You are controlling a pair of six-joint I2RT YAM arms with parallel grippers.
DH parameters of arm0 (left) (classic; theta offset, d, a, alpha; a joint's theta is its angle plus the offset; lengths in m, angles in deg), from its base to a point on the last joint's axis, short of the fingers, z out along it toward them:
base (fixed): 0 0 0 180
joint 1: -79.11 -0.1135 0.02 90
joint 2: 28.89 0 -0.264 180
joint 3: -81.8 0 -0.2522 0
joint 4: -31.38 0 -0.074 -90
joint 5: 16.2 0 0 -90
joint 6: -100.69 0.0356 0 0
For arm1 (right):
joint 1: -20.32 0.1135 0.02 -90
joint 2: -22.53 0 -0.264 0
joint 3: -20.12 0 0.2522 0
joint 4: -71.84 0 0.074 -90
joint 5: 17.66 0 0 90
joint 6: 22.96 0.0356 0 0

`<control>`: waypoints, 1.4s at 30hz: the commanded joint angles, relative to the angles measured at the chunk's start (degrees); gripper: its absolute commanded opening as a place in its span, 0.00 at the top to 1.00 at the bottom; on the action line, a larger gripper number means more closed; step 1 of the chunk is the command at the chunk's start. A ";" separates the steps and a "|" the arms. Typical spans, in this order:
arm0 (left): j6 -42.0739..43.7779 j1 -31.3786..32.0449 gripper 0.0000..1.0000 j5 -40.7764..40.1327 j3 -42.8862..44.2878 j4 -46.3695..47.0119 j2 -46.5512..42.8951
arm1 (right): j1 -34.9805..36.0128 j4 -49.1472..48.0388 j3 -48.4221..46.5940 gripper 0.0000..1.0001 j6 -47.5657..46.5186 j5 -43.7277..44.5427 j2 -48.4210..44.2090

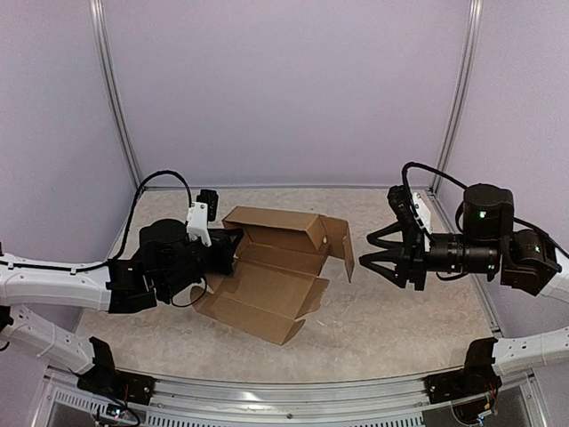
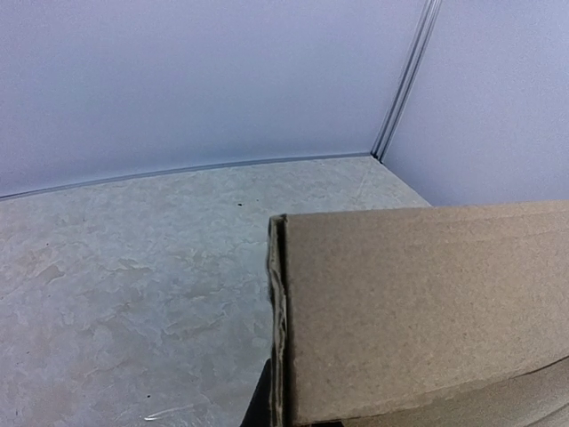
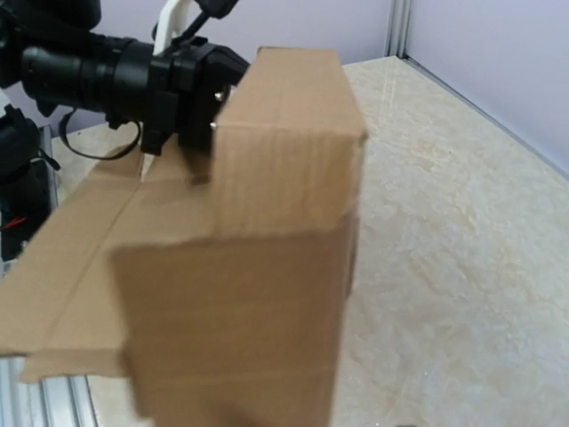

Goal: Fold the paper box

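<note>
**BOX PART-FOLDED: LEFT GRIPPER CLAMPED, RIGHT GRIPPER OPEN**

**1. Box position.** Locate the box point(image 1: 267, 285) on the middle of the table point(image 1: 400, 329), between the two grippers. It is plain brown cardboard and only part-formed.
- One broad panel lies flat on the box's near side. It is skewed, so one corner points toward the arm bases.
- A wall stands raised along the box's far side.
- A flap point(image 1: 342, 242) at the box's right end stands upright.

**2. Left gripper.** Check the left gripper point(image 1: 229, 253) at the box's left end. Its fingers are closed on the cardboard there, pinching the end wall.
- In the left wrist view, the box point(image 2: 418, 311) fills the lower right, with a cut edge running upright near the centre.
- A dark finger point(image 2: 258, 411) shows just left of that edge, at the bottom of the view.
- In the right wrist view, the same gripper point(image 3: 191, 84) sits at the box's far end, against the cardboard.

**3. Right gripper.** Check the right gripper point(image 1: 366, 252) just right of the box's upright flap, pointing at the box. Its fingers are spread apart with nothing between them.
- You can tell from the top view that no fingertip touches the flap.
- The right wrist view shows none of its own fingers. The box's near end point(image 3: 267, 267) fills most of that view, blurred at close range.
</note>
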 commanded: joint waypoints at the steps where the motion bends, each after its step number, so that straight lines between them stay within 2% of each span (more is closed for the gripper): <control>1: 2.23 0.04 1.00 3.95 -1.01 -0.55 -1.72 | 0.50 1.48 -2.16 0.49 -2.76 -1.19 2.24; 13: 2.80 0.11 1.00 6.12 -1.06 -0.15 -1.36 | 0.55 -1.32 -3.94 0.48 -2.04 -5.26 7.80; 22: 2.99 0.72 1.00 5.61 -0.68 -0.30 -1.16 | 0.50 -3.87 -3.23 0.54 -1.41 -2.66 8.55; 30: 1.93 1.66 1.00 2.65 0.95 -0.97 0.34 | 0.50 -5.67 -2.15 0.54 1.59 -4.88 9.80; 42: -2.17 2.28 1.00 -5.83 4.51 -5.44 3.05 | 0.71 -9.38 -0.04 0.56 4.48 -0.02 13.09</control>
